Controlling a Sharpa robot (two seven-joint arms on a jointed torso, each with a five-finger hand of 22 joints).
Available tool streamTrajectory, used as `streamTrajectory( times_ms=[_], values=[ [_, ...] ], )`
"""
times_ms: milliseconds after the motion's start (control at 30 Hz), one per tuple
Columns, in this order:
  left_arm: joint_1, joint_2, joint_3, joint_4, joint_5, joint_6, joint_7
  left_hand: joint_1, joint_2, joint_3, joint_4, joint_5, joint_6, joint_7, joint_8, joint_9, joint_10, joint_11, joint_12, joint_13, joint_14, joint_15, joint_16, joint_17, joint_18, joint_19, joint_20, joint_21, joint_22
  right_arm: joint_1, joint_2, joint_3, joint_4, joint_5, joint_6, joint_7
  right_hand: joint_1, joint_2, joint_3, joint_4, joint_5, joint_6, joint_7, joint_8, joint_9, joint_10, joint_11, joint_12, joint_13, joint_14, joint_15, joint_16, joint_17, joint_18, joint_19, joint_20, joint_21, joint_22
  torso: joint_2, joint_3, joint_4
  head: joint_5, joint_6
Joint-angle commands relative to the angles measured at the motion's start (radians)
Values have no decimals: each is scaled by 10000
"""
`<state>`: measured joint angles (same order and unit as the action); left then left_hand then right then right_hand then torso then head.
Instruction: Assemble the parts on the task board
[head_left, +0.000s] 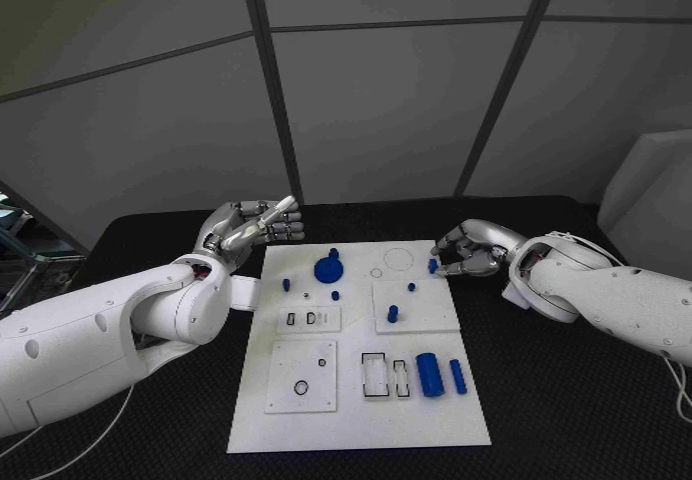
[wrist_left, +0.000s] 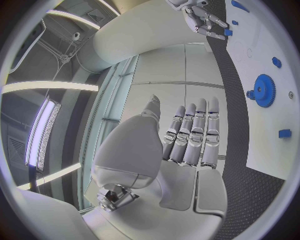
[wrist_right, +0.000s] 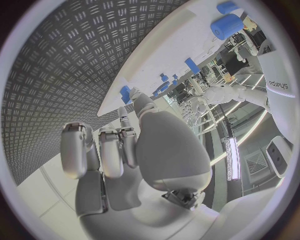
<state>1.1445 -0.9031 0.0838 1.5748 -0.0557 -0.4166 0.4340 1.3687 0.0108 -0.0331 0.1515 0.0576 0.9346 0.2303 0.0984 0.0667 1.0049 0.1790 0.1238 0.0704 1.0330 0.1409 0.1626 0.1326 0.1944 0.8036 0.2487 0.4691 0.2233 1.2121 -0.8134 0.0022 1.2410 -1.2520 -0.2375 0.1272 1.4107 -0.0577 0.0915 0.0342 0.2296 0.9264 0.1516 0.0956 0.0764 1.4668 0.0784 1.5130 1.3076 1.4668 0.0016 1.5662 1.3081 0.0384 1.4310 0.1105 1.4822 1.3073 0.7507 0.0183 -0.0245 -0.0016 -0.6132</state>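
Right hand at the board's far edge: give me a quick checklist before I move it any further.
1. Right hand holds a small blue part: ok, pinched at the fingers.
2. Part free of the task board: cannot tell; it sits right at the far right edge.
3. Left hand out of the way: ok, raised beside the board's far left corner, holding nothing.
4. Blue gear undisturbed: ok, lying on the board.
5. Large blue cylinder undisturbed: ok, lying near the front.

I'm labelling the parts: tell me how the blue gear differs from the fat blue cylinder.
The blue gear is a flat toothed disc; the fat blue cylinder is smooth and lies on its side. The gear sits at the task board's far end, the cylinder toward the near end. Both are blue and untouched.
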Motion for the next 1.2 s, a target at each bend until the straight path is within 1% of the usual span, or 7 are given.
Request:
streamTrajectory(
  times_ms=[33, 400, 567, 667, 1033, 1200],
  values=[
    [11, -7, 10, -23, -52, 120, 32, -13, 107, 6, -62, 4, 20, 50, -55, -11, -1, 38, -45, -18, 60, -20, -64, 18, -129, -78, -7, 30, 15, 7, 29, 9, -23, -139, 147, 47, 29, 63, -3, -38, 51, 67, 24, -33, -6, 527, -76, -52, 1975, 991, -70, -33, 2418, 72, -24, -41, -58, 666, -8, 5, -6, 11, -7],
    [11, -14, 11, -49, -52, 107, 29, -10, 108, 4, -67, 4, 13, 55, -63, -13, -10, 42, -54, -21, 60, -17, -68, 19, -130, -80, -6, 32, 16, -24, 167, 9, -80, -148, 177, -8, -50, 120, -12, -3, 36, 179, 54, -4, 3, 539, -50, -37, 1992, 998, -43, -23, 2445, 63, 5, -26, -43, 702, -5, 10, -8, 18, -10],
    [11, -13, 11, -46, -52, 112, 25, -10, 108, 4, -67, 4, 13, 55, -63, -13, -10, 42, -54, -21, 60, -17, -68, 19, -130, -80, -6, 32, 16, -44, 246, 9, -144, -280, 194, -66, -125, 215, 5, 36, 30, 416, 89, 74, 28, 554, -21, -18, 2012, 1002, -10, -16, 2465, 53, 40, 0, -25, 745, -3, 6, 0, 3, -2],
    [11, -14, 11, -46, -52, 115, 22, -10, 108, 4, -67, 4, 13, 55, -63, -13, -10, 42, -54, -21, 60, -17, -68, 19, -130, -80, -6, 32, 16, -53, 286, 9, -173, -347, 204, -100, -143, 263, 28, 45, 27, 557, 96, 118, 40, 566, -14, -5, 2027, 1006, 0, -10, 2480, 49, 57, 13, -16, 766, -9, 11, -9, 4, -4],
    [11, -21, 11, -39, -52, 117, 20, -7, 114, 0, -75, 4, 1, 63, -78, -15, -28, 50, -70, -27, 57, -13, -76, 22, -131, -84, -5, 37, 18, -64, 393, 10, -292, -409, 154, -209, -144, 304, 54, 46, 24, 631, 95, 132, 42, 572, -14, 3, 2035, 1009, 6, -4, 2495, 43, 75, 20, -5, 791, -9, 12, -1, 1, -16],
    [11, -28, 11, -38, -52, 119, 14, -7, 114, 0, -75, 4, 1, 63, -78, -15, -28, 50, -70, -27, 57, -13, -76, 22, -131, -84, -5, 37, 18, -65, 420, 10, -320, -413, 135, -236, -145, 372, 99, 52, 27, 727, 78, 150, 44, 583, -24, 16, 2049, 1012, 5, 0, 2506, 37, 99, 25, 9, 822, -6, 17, -5, 3, -25]
  ],
)
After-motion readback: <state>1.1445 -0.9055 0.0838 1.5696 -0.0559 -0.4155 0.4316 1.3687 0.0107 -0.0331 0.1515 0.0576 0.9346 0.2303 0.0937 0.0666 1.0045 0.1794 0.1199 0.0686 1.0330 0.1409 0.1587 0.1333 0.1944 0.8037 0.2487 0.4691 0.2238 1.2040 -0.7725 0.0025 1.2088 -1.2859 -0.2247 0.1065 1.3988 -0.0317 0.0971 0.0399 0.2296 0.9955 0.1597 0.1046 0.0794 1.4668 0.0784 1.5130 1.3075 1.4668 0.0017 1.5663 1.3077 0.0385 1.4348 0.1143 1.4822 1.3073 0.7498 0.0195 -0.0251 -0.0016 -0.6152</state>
